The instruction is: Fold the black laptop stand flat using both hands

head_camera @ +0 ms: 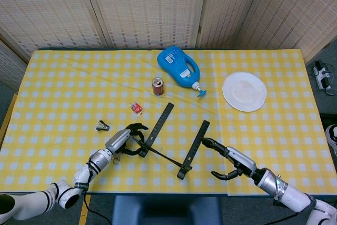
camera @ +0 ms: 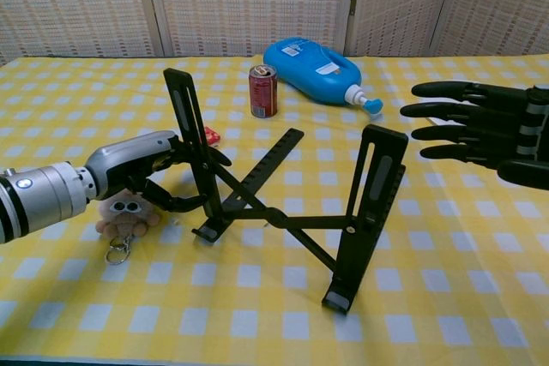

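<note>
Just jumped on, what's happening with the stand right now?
The left hand grips one upright arm of the black laptop stand, which stands opened out on the yellow checked table, not yet folded. The right hand hovers open beside the other upright arm, not touching it. A small plush keychain lies under the left hand.

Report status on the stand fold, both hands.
Left hand grips the laptop stand by its left upright. Right hand open, clear of the right upright. Stand not yet flat. Plush keychain sits under the left hand.
</note>
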{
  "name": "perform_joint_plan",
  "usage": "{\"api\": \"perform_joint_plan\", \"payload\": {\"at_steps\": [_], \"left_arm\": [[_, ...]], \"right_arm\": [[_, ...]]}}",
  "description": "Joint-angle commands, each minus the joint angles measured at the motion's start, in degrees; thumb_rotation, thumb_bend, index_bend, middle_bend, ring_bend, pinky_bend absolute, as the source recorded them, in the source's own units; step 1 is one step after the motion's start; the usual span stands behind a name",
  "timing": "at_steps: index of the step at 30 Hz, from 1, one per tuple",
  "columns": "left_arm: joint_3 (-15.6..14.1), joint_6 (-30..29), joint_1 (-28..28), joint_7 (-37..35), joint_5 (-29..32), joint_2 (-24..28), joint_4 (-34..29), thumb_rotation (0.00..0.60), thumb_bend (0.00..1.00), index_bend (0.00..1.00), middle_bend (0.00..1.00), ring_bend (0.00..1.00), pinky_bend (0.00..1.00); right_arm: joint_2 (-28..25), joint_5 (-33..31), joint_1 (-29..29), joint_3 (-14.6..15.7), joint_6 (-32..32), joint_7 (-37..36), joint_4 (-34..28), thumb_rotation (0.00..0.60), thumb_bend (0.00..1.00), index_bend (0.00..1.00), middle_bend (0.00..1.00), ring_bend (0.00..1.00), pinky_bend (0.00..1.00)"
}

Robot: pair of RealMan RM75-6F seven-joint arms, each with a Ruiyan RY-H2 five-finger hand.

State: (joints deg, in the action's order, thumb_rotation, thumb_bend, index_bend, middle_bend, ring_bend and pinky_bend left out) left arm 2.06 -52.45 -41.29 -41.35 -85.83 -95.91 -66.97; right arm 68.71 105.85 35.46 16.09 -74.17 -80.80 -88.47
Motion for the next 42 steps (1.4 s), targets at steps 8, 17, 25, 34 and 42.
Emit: {"api": "perform_joint_plan", "payload": {"at_steps": [8,17,25,34,42], "left_arm": [[-1.04,-2.90,4.38,8.87,3.14,5.03,-10.32,0.600,0.45,0.55,0.23,0.11,0.00],[-0.83,-3.92,5.55,16.12,4.00,7.49,-16.45,0.600,0.44,0.29,0.19,0.05,0.00],[-0.45,-9.79,7.74,23.93,2.06,8.73,-16.94,0.600,0.43,0.15,0.12,0.00,0.00],[0.16,-14.37,9.57,28.77,0.42,10.61,-17.65,0.600,0.42,0.13,0.12,0.00,0.00],[0.37,-14.75,9.81,28.45,-0.46,12.42,-18.97,0.600,0.42,0.13,0.12,0.00,0.00]], "right_arm": [[-0.86,0.36,1.91,-0.16,5.99,12.41,-1.68,0.600,0.40,0.00,0.00,0.02,0.00],[1.97,-2.37,3.38,-2.70,12.04,24.49,-5.31,0.600,0.40,0.00,0.00,0.00,0.00],[7.98,-7.53,3.79,-6.85,15.89,33.29,-8.29,0.600,0.40,0.00,0.00,0.00,0.00],[13.16,-16.38,1.23,-12.48,14.73,42.33,-9.49,0.600,0.40,0.00,0.00,0.00,0.00],[12.94,-22.56,-1.34,-16.04,12.82,44.60,-9.75,0.600,0.40,0.00,0.00,0.00,0.00]]}}
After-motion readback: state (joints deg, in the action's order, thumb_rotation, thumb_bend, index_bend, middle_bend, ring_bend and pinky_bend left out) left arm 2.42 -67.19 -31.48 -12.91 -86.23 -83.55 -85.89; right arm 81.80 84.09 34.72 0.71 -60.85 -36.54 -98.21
